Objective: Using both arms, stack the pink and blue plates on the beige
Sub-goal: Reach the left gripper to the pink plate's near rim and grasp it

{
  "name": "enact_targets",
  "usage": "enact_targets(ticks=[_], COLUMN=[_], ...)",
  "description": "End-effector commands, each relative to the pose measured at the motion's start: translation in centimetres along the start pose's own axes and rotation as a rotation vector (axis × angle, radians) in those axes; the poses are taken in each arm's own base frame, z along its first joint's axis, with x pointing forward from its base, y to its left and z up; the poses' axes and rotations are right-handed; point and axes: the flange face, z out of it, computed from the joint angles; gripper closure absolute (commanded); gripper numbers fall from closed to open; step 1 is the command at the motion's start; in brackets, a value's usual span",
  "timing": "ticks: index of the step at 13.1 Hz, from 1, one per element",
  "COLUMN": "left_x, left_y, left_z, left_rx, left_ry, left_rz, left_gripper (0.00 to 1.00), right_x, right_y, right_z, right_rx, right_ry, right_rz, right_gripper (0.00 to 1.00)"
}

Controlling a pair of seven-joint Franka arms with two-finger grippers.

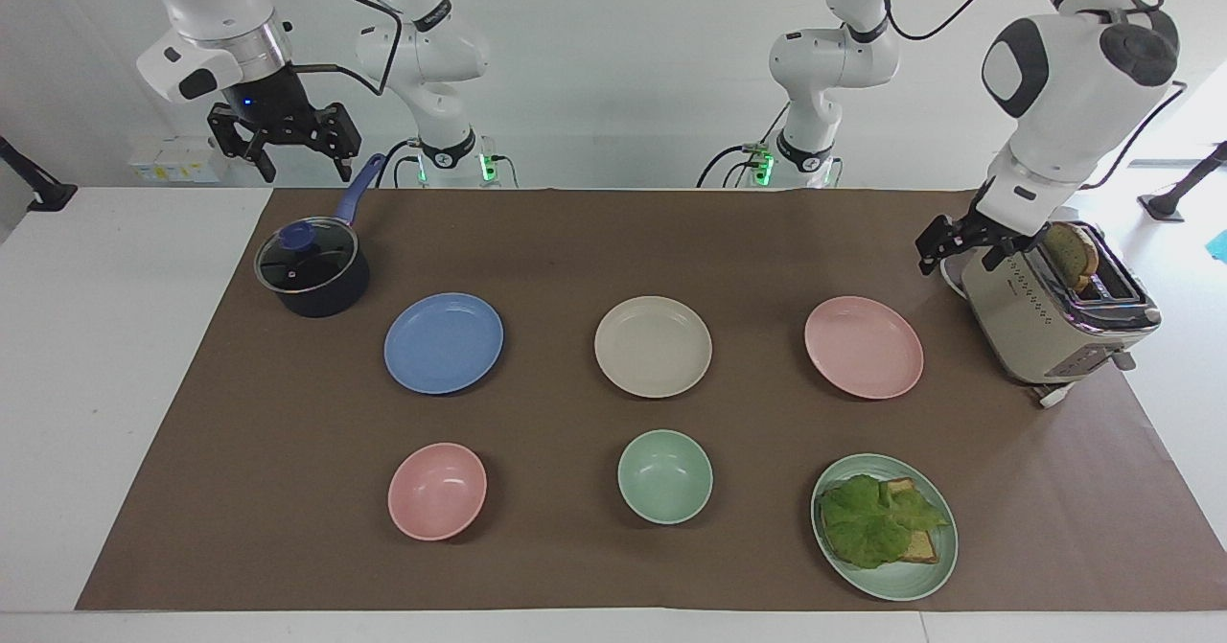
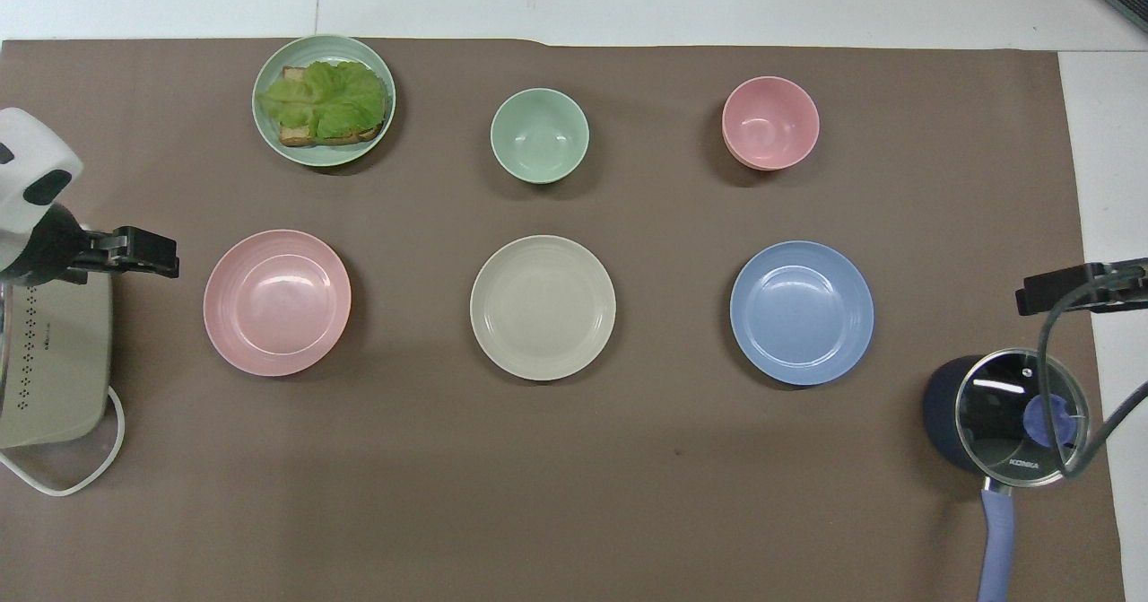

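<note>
Three plates lie in a row on the brown mat: the blue plate [image 1: 443, 343] [image 2: 801, 312] toward the right arm's end, the beige plate [image 1: 653, 346] [image 2: 543, 307] in the middle, and the pink plate [image 1: 864, 347] [image 2: 276, 302] toward the left arm's end. My left gripper [image 1: 954, 252] [image 2: 152, 255] hangs open and empty over the mat between the toaster and the pink plate, touching neither plate. High up beside the saucepan, my right gripper [image 1: 299, 166] [image 2: 1076, 288] waits open, holding nothing.
A lidded dark saucepan [image 1: 312, 269] stands beside the blue plate. A beige toaster [image 1: 1050, 312] with a bread slice stands at the left arm's end. Farther from the robots sit a pink bowl [image 1: 437, 491], a green bowl [image 1: 665, 476] and a green plate [image 1: 901, 585] with lettuce and bread.
</note>
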Motion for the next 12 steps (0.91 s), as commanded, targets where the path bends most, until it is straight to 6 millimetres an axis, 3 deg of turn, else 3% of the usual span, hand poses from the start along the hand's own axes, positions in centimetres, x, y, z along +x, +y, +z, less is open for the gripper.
enact_targets(ticks=[1,4,7,8,11,12], left_x=[1.7,2.6,1.6,1.3,0.3,0.0], left_y=[-0.1,-1.3,-2.7,-2.8,-2.0,-2.1], left_z=[6.5,11.5,13.7,14.8,15.5,15.6], left_rx=[0.000,0.005,0.002,0.000,0.000,0.001], left_ry=[-0.008,-0.038,-0.075,-0.080,-0.098,-0.104], left_rz=[-0.027,-0.067,-0.099,-0.102,-0.110,-0.122], left_gripper=[0.00,0.00,0.00,0.00,0.00,0.22], right_x=[-0.2,-0.2,-0.2,-0.2,-0.2,-0.2], right_y=[0.4,0.4,0.4,0.4,0.4,0.4], right_z=[0.0,0.0,0.0,0.0,0.0,0.0], right_rx=[-0.004,-0.004,-0.004,-0.004,-0.004,-0.004], right_ry=[0.005,0.005,0.005,0.005,0.005,0.005], right_rz=[-0.023,-0.023,-0.023,-0.023,-0.023,-0.023], right_gripper=[0.00,0.00,0.00,0.00,0.00,0.00])
